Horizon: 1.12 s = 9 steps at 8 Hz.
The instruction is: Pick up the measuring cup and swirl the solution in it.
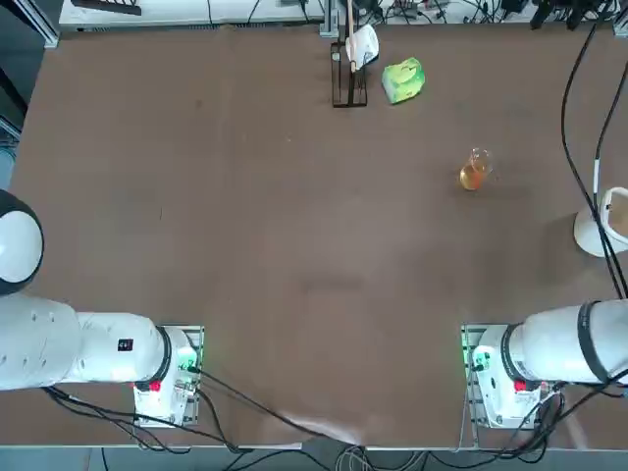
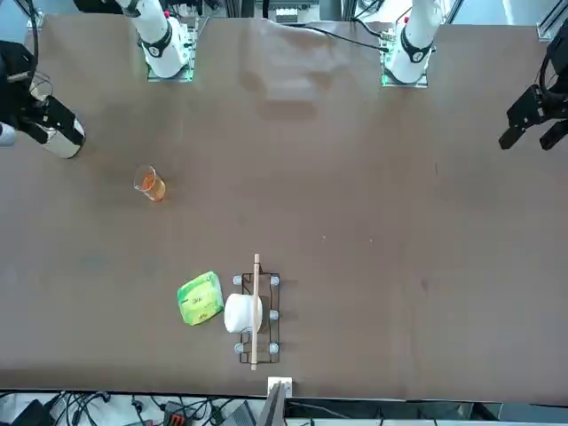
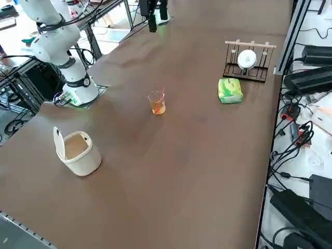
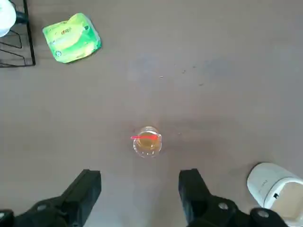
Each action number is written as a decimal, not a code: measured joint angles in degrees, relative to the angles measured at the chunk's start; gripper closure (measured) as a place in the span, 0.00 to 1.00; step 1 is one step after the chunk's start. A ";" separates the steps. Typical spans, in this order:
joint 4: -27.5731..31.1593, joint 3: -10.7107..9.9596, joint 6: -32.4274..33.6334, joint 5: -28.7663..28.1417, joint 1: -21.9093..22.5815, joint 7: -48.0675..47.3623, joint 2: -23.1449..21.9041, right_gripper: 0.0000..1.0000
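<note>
Small clear glass measuring cup [image 4: 147, 141] holding orange solution [image 4: 147, 144] stands on the brown table [image 4: 213, 71]; the right hand [image 4: 140, 189] hangs open above it.

The right arm rises from its base at the table's near edge, about 5 o'clock in the top view. Its right gripper [image 4: 139, 189] apparently hangs high above the table, pointing straight down, the two dark fingers [image 4: 85, 189] spread wide apart with nothing between them.
</note>
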State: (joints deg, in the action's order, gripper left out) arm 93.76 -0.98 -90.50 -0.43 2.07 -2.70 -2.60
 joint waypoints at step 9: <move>11.64 0.21 -7.66 16.42 12.40 -21.59 3.45 0.00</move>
State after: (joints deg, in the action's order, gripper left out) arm 105.41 -0.78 -98.16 15.99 14.47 -24.29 0.85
